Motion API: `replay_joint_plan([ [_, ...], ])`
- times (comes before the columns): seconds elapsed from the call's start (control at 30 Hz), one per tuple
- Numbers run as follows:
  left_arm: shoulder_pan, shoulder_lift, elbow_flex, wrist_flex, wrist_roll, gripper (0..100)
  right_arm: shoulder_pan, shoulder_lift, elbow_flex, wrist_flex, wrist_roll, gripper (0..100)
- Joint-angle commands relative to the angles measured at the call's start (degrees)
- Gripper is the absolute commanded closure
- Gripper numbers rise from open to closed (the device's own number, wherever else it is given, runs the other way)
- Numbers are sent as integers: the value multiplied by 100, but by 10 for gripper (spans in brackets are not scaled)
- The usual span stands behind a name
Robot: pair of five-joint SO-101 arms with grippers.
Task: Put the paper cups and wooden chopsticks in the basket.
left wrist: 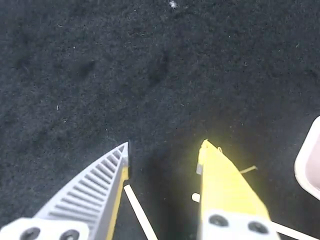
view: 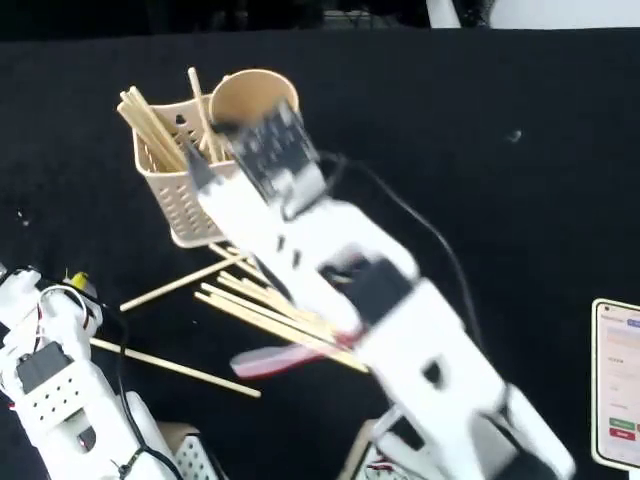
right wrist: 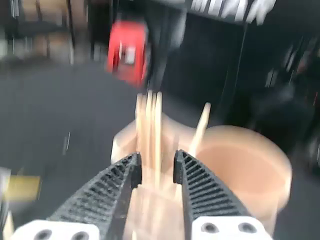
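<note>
A beige slotted basket stands at the back left with several wooden chopsticks leaning in it and a paper cup at its far side. My right gripper hovers over the basket's near rim. In the right wrist view its fingers stand a little apart, so the right gripper is open, with upright chopsticks in the gap and the cup beside them. Several loose chopsticks lie on the cloth in front of the basket. My left gripper is open, low over a chopstick.
Another chopstick lies near the left arm at the front left. A phone sits at the right edge. A pinkish blurred cable hangs from the right arm. The black cloth is open at the back right.
</note>
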Motion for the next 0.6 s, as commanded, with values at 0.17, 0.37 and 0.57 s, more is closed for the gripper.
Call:
replay_joint_plan([
  [0.17, -22, -35, -57, -132, 44, 773, 132, -382, 3002, 1090, 1407, 787],
  [0.37, -48, -35, -57, -132, 44, 773, 88, 1051, 3169, 510, 1723, 772],
  [0.57, -48, -35, -57, -123, 44, 773, -211, 2765, 2299, 712, 1723, 776],
])
